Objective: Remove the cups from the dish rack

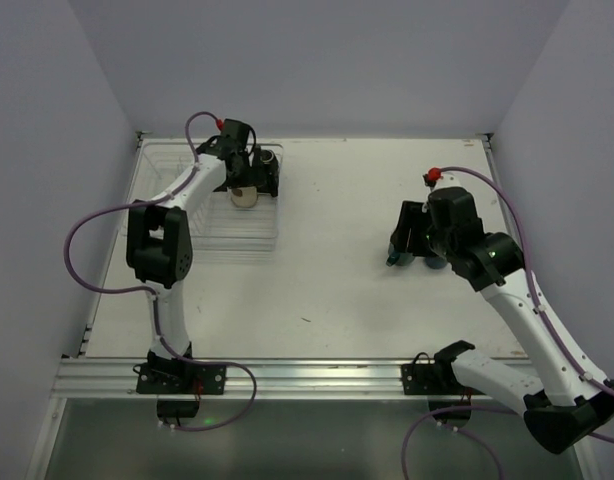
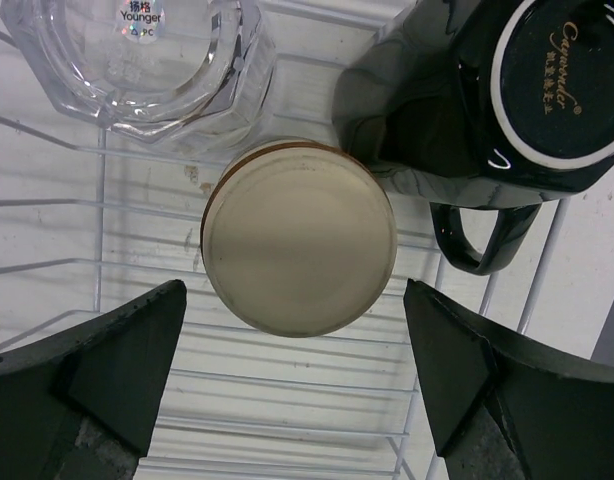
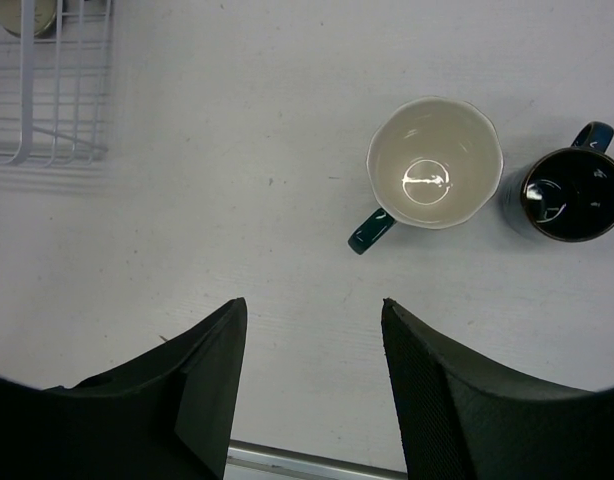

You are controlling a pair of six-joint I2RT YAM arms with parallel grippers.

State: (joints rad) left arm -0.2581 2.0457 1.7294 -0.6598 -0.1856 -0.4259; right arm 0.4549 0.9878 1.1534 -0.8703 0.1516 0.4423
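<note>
the white table [image 1: 327, 260] is the biggest thing under me, and the clear ribbed dish rack [image 1: 255, 240] sits at its far left corner. my left arm reaches out over that rack; my right arm hangs over the right half of the table, well apart from it.

my left pincer [image 2: 295, 292] is released, jaws spread wide, with nothing between them yet. directly below it the cream cup [image 2: 299, 238] stands upside down on the ribs, its brown band just showing at the edge. the clear cup [image 2: 147, 60] touches it on one side and the black mug [image 2: 487, 90], also inverted, crowds it on the other.

my right pincer [image 3: 312, 310] is released too, holding nothing, above bare table. two cups are already out, upright and just beside each other: the teal-handled cup [image 3: 434, 162] and the dark blue cup [image 3: 572, 195].

so i judge two cups unloaded and three left, with the cream one still to be gripped. next i need to sink straight down, jaws either side of its wall, close, then lift clear without nudging the mug's handle.
</note>
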